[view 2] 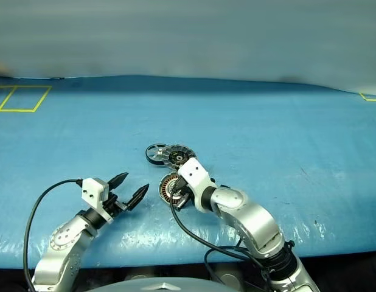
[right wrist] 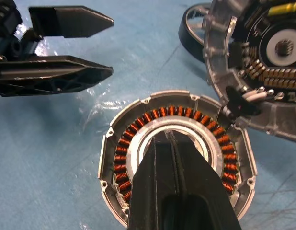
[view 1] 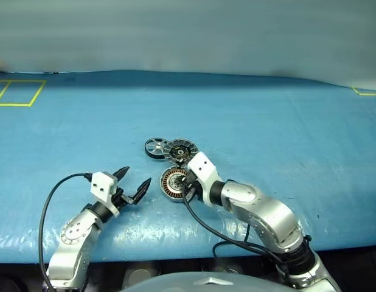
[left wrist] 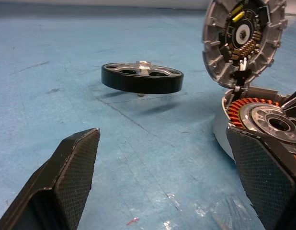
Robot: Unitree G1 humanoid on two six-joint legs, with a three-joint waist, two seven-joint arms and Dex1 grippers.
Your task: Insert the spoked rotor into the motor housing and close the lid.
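Left eye view: the shallow round silver-walled motor housing with its copper-coloured winding ring point(view 1: 174, 183) lies just below the frame's centre on the blue desk point(view 1: 285, 134). The right tool point(view 1: 187, 180) is over its middle, fingers pressed together and holding nothing. The left tool point(view 1: 134, 184), fingers spread wide and empty, hovers just left of the housing. The dark wheel-shaped spoked rotor with pale spokes point(view 1: 155, 148) lies flat above the housing, up and right of the left tool, so that arm looks better placed to fetch it.

Left wrist view: the rotor point(left wrist: 142, 78) sits ahead, between the spread fingers' lines, with bare desk between. The grey segmented lid disc with a black centre point(left wrist: 244, 38) stands tilted at upper right.

Right wrist view: the shut fingers cover the housing's hub point(right wrist: 176, 148); whether they touch it is unclear. The lid is cut off at the frame's edge.
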